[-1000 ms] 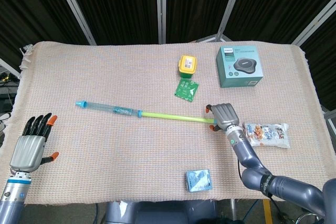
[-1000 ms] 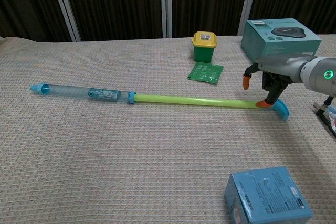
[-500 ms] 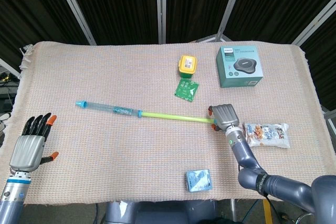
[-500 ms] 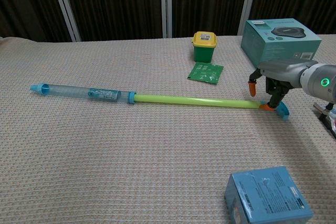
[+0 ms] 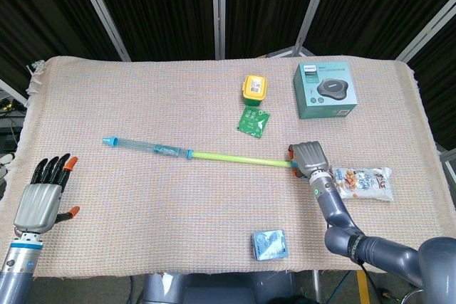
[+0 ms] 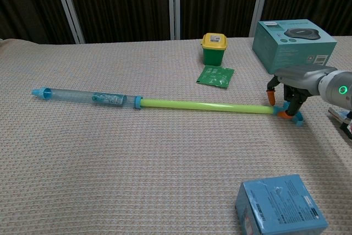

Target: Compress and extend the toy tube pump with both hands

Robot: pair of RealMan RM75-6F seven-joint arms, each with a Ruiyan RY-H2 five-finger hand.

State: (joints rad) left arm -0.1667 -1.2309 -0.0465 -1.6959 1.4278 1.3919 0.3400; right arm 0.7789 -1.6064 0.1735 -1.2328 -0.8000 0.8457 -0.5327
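The table [image 5: 142, 97] carries a woven beige cloth, and the toy tube pump [image 5: 192, 154] lies flat across its middle, fully drawn out: a clear blue barrel on the left and a thin yellow-green rod running to the right, ending in a blue handle.

The teal box [image 5: 325, 89] stands behind the right end of the pump, well apart from it. A white snack bag [image 5: 365, 182] lies just to the right of the pump's handle. A small blue box [image 5: 269, 244] sits in front of the pump, near the front edge of the cloth. A yellow-lidded green bin [image 5: 254, 88] stands behind the rod, and a flat green packet [image 5: 254, 122] lies between that bin and the rod.

The right hand [image 6: 289, 94] is at the handle end of the pump; its orange-tipped fingers [image 6: 271, 96] curl down around the blue handle and seem to pinch it, though the contact is small in both views. The left hand [image 5: 43, 197] rests far from the pump's barrel, at the front left, holding nothing, its fingers spread.
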